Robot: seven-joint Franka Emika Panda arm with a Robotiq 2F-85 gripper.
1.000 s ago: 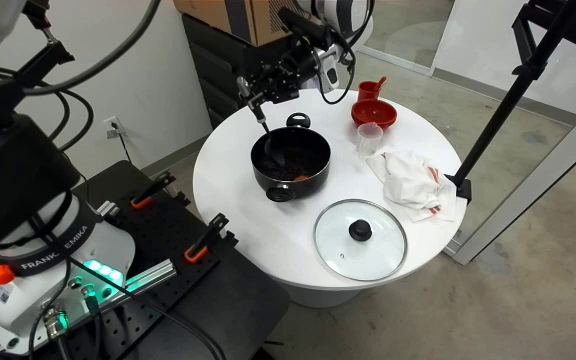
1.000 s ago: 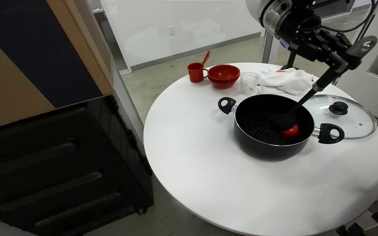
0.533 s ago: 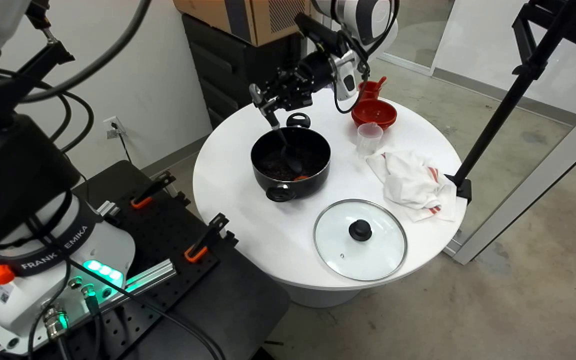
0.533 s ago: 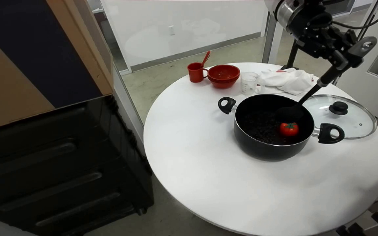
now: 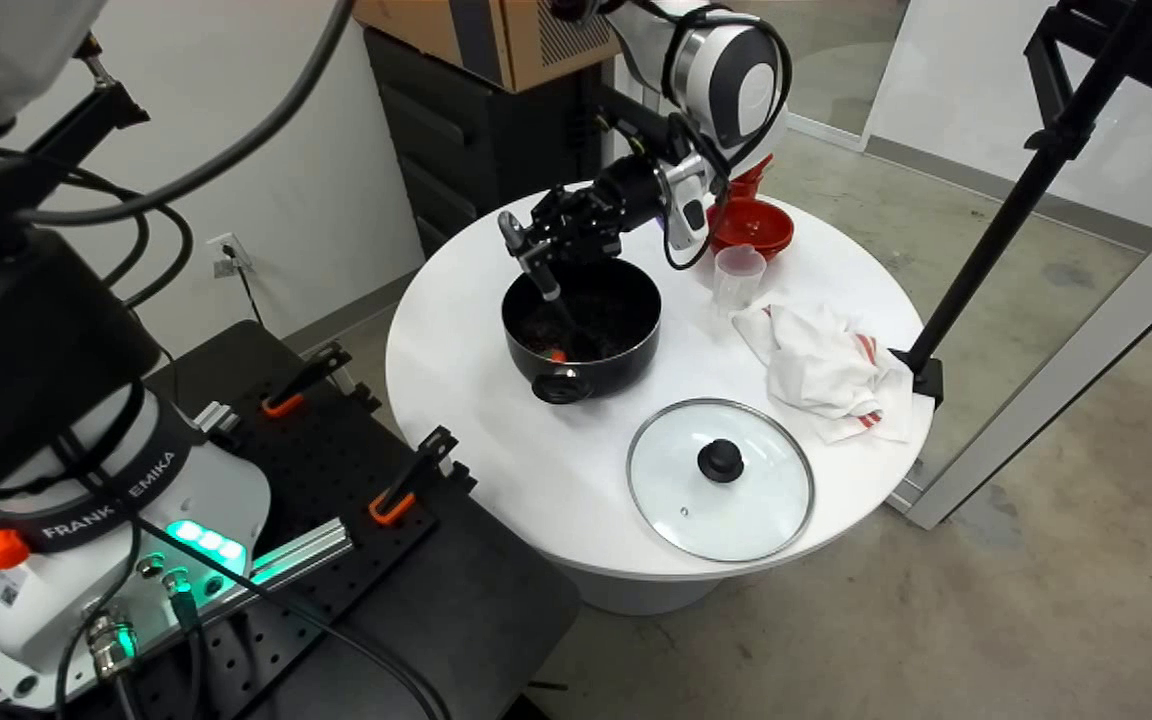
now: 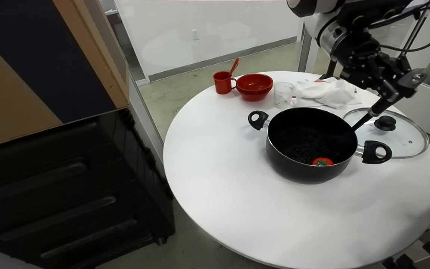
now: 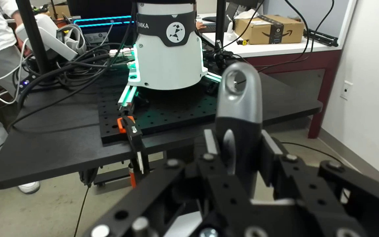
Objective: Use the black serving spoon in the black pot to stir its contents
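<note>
at the black pot (image 6: 301, 173), your gripper (image 7: 241, 142) pinches the tilted black serving spoon (image 6: 377, 107) high, probably to reach the contents (image 6: 304, 148).

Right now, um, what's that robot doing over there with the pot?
The robot's gripper is holding a black serving spoon by its handle. The spoon leans down into the black pot, but its lower end is hard to see against the dark inside. In there are small dark bits and a red tomato near the edge. It looks like a stirring job. The glass lid is off, lying on the white table.
</note>
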